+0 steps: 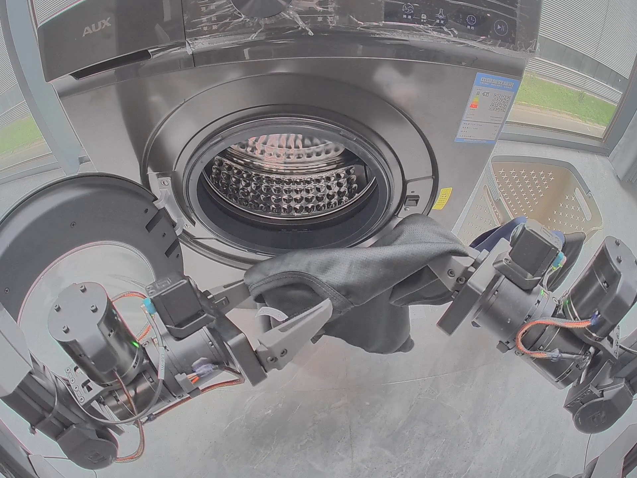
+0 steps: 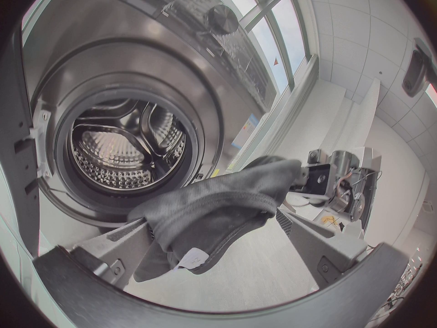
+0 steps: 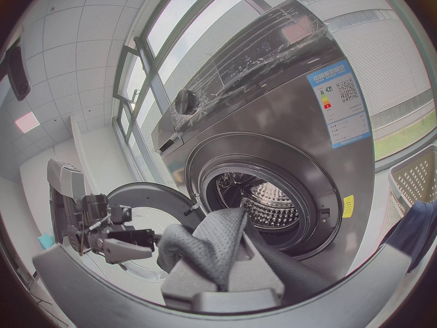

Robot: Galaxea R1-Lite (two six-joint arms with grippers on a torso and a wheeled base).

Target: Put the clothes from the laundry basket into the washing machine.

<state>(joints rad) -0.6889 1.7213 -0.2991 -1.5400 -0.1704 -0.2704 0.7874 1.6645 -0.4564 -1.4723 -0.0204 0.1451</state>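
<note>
A dark grey garment (image 1: 358,267) hangs stretched between my two grippers, just below and in front of the washing machine's open drum (image 1: 288,174). My right gripper (image 1: 446,268) is shut on its right end; the right wrist view shows the garment (image 3: 205,247) pinched in that gripper (image 3: 225,269). My left gripper (image 1: 285,298) stands open, its fingers wide apart around the garment's left end. In the left wrist view the garment (image 2: 214,210) lies across that gripper (image 2: 211,224) with a white label hanging down. The beige laundry basket (image 1: 544,194) stands right of the machine.
The round machine door (image 1: 73,234) is swung open to the left, close behind my left arm. A dark blue garment (image 1: 497,234) hangs over the basket's near rim, behind my right wrist. Pale floor (image 1: 371,406) lies below the grippers.
</note>
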